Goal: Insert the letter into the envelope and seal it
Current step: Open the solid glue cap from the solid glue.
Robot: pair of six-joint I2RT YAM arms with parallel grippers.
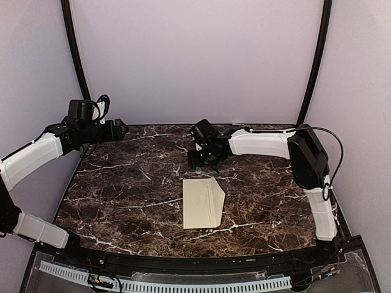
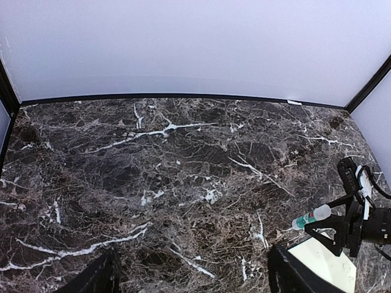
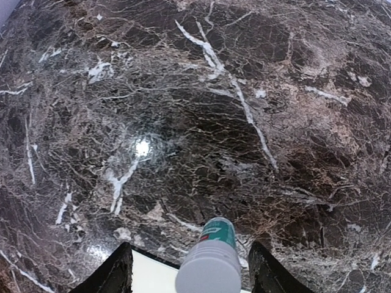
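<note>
Cream envelope (image 1: pixel 203 203) flat on desk (image 1: pixel 122 195), ready for sticking. Right gripper (image 1: pixel 198 160) closing on glue stick (image 3: pixel 211 262) just behind it. Left gripper (image 1: pixel 121 129) released, off aside for room.

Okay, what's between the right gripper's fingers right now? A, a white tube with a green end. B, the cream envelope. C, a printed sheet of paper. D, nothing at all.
A: the right wrist view shows the white tube with a green end between the right gripper's fingers, while the envelope lies flat on the table.
</note>
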